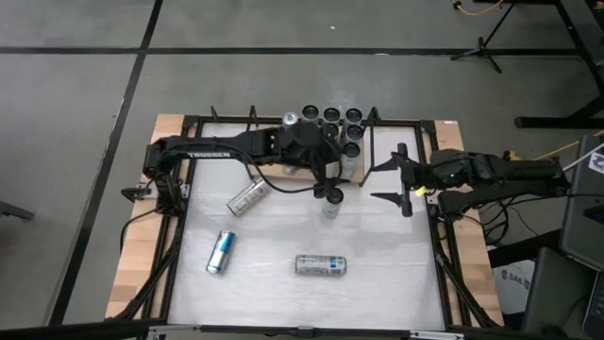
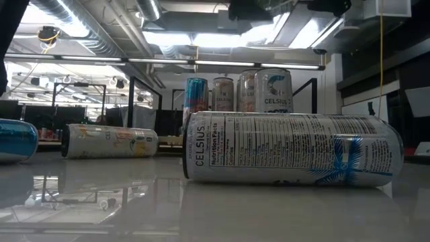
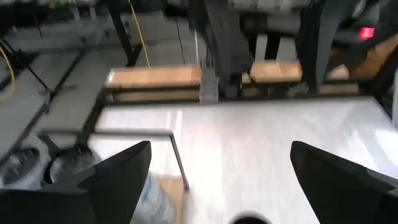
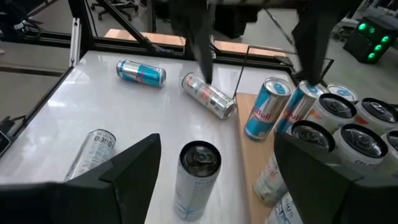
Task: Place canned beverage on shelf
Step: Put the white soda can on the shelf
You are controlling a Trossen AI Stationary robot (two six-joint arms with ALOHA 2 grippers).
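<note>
An upright silver can stands on its base on the white tabletop, just beside the shelf, a light wooden board in a black rod frame that bears several upright cans. My left gripper hovers open above this can; its dark top shows at the picture's edge between the fingers. My right gripper waits open at the table's right, pointing toward the same can.
Three cans lie on their sides on the table: a pale one at the middle left, a blue one nearer the front left, and a silver Celsius can near the front. Black frame rails border the table.
</note>
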